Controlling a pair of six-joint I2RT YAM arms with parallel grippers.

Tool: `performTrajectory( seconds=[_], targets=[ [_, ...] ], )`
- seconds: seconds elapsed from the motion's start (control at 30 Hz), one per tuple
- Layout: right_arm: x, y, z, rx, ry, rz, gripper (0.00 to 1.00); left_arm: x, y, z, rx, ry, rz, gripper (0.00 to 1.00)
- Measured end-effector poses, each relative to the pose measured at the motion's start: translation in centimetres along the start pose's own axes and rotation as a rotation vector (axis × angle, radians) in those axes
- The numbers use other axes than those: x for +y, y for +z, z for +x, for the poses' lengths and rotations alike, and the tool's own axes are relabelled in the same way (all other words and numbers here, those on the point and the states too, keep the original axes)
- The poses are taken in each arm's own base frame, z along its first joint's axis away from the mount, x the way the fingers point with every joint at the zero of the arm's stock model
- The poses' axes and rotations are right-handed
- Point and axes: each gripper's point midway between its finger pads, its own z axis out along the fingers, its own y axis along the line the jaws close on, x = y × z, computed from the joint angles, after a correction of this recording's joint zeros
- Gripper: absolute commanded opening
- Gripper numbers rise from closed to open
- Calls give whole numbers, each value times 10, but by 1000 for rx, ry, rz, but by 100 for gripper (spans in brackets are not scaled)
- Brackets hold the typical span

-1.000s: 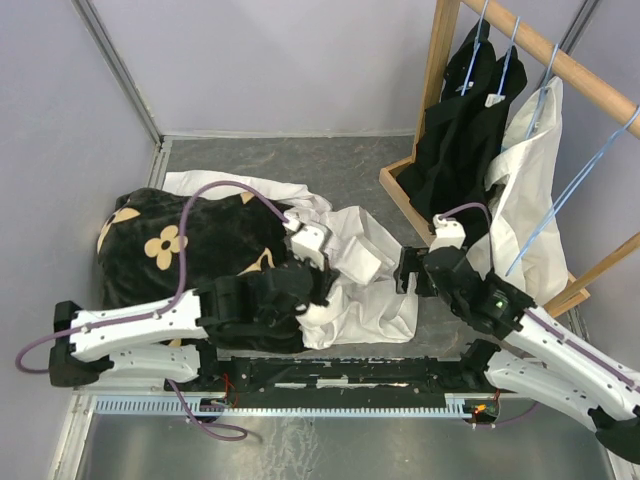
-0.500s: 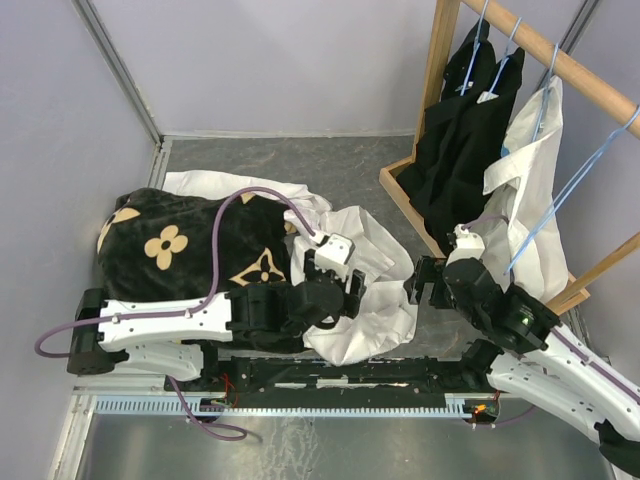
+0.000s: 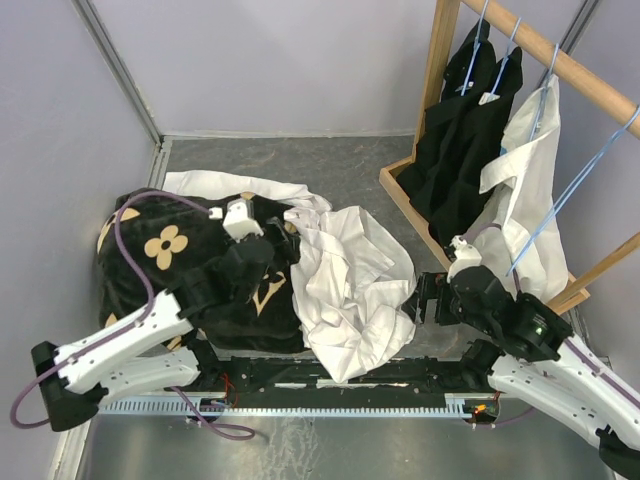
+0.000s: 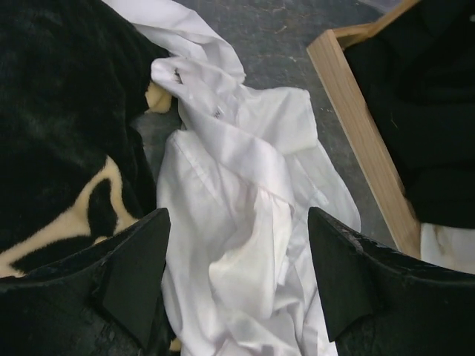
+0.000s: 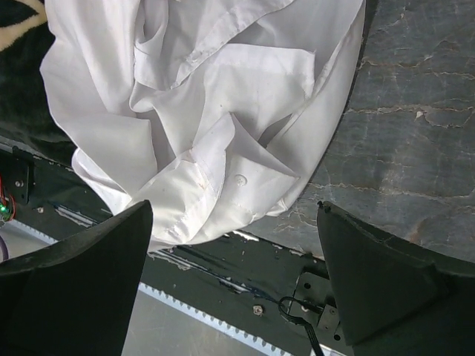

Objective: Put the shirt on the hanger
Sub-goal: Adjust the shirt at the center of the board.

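Change over the last second: the left gripper [image 4: 237, 222] has let go of the shirt [image 3: 350, 285] and drawn back to the left. The shirt has slumped from a bunched grip into a looser heap.

- Left jaws stand apart and empty over the black flowered cloth [image 3: 170, 250], facing the shirt.
- The shirt lies crumpled on the desk [image 3: 330, 160] between the two arms. Its near edge spills over the front rail, and its left side rests against the black cloth.
- The right gripper [image 5: 234, 208] hovers just right of the heap, jaws wide and holding nothing.
- The hanger [image 3: 572, 192] hangs bare on the wooden rack [image 3: 435, 70] at far right, well apart from the shirt.

Progress, as I judge it: early. Nothing is threaded onto the hanger yet. The shirt still needs regrasping and spreading, and the hanger must be fetched and fed into the shoulders.
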Motion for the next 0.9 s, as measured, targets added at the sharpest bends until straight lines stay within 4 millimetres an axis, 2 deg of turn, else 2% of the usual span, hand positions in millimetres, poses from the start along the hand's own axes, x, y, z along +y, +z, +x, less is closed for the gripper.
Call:
performTrajectory(
  seconds=[0.13, 0.27, 0.37, 0.5, 0.6, 0.7, 0.87, 0.9],
  targets=[
    [3, 11, 4, 35, -5, 10, 99, -7, 39, -2, 31, 8, -88, 84],
    [1, 27, 11, 67, -11, 33, 99, -8, 89, 22, 128, 48, -168, 85],
    [-1, 36, 16, 82, -15, 48, 99, -1, 115, 35, 185, 60, -221, 85],
    [-2, 48, 20, 110, -23, 67, 99, -2, 144, 43, 243, 62, -263, 85],
    [1, 57, 21, 125, -33, 69, 99, -2, 156, 54, 285, 74, -281, 81],
    [2, 63, 23, 143, -49, 74, 99, 1, 158, 67, 328, 84, -286, 74],
    [4, 68, 23, 152, -63, 74, 99, 12, 153, 90, 389, 89, -279, 54],
    [4, 68, 23, 152, -65, 75, 99, 17, 151, 96, 402, 90, -280, 46]
  ],
)
